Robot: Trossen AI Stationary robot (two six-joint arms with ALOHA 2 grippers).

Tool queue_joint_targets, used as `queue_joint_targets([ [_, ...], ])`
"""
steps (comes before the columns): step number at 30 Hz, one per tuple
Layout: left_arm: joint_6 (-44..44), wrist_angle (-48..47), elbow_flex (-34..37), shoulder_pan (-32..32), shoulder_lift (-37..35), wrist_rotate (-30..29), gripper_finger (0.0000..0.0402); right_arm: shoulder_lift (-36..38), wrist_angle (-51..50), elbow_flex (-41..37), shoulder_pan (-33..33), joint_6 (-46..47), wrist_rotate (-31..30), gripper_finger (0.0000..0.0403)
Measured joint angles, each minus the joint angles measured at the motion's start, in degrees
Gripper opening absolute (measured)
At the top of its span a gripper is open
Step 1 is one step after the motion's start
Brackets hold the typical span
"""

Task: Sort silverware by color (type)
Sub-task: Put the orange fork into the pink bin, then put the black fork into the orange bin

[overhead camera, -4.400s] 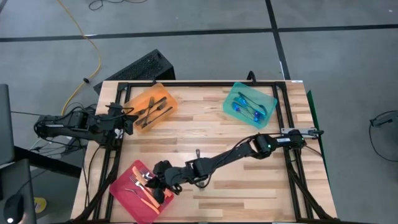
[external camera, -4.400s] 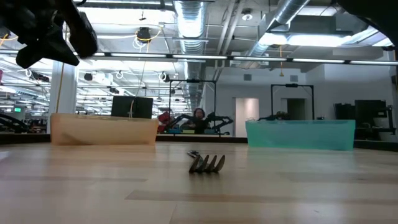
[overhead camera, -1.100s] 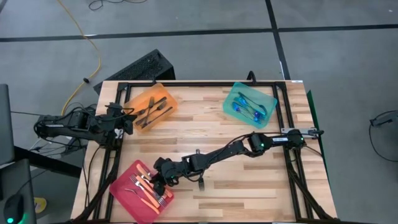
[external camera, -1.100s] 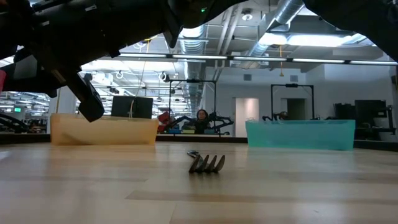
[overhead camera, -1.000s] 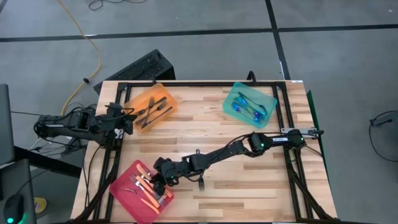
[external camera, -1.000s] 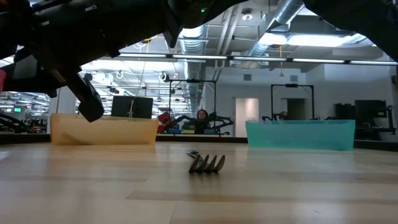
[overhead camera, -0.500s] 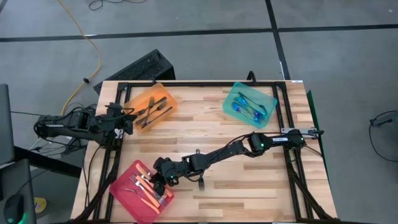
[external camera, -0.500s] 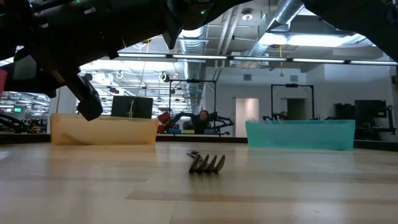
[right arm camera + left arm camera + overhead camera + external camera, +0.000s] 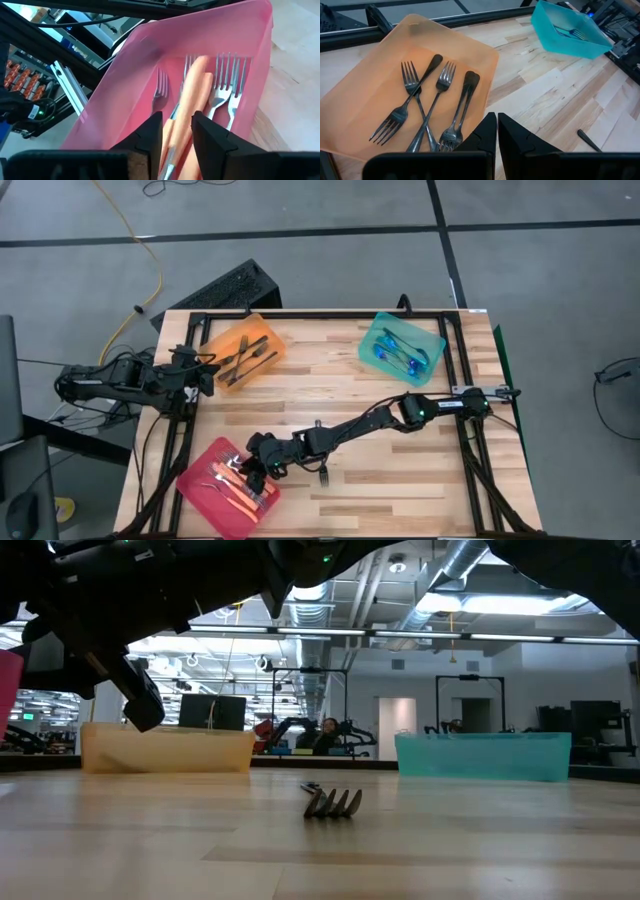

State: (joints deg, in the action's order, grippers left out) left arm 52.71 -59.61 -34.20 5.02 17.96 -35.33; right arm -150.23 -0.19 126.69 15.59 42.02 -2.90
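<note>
The right tool, low and left in the high view, hangs open over orange forks in the pink tray. The left tool is closed.

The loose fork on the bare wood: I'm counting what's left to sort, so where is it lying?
In the high view the loose fork lies near the table's middle, just right of the right gripper and the pink tray.

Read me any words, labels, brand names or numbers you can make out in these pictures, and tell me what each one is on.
None can be read.
The pink tray, orange tray and teal tray: no printing visible.
The forks: no markings visible.
Small green sign in the room behind the table: too small to read.
</note>
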Motion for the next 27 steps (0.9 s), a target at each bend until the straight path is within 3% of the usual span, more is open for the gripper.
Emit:
queue_joint_targets([
  [6, 0.00, -0.02, 0.00, 0.01, 0.01, 0.01, 0.0000, -0.26, 0.46, 1.71, -0.31, -0.04, 1.18, 0.0127],
  [10, 0.00, -0.02, 0.00, 0.00, 0.00, 0.04, 0.0000, -0.23, -6.70, 7.89, -1.22, -0.34, 1.49, 0.0127],
  [15, 0.01, -0.10, 0.00, 0.01, 0.00, 0.14, 0.0000, 4.35, -13.56, 7.09, -2.54, 0.89, 2.86, 0.0127],
  [20, 0.22, -0.11, 0.00, 0.00, 0.00, 0.42, 0.0000, 10.34, -29.52, 8.37, -3.39, 3.25, 1.31, 0.0127],
  [27, 0.53, -0.94, -0.02, 0.02, -0.01, 0.36, 0.0000, 18.29, -62.48, 8.16, -3.14, 17.58, -3.88, 0.0127],
])
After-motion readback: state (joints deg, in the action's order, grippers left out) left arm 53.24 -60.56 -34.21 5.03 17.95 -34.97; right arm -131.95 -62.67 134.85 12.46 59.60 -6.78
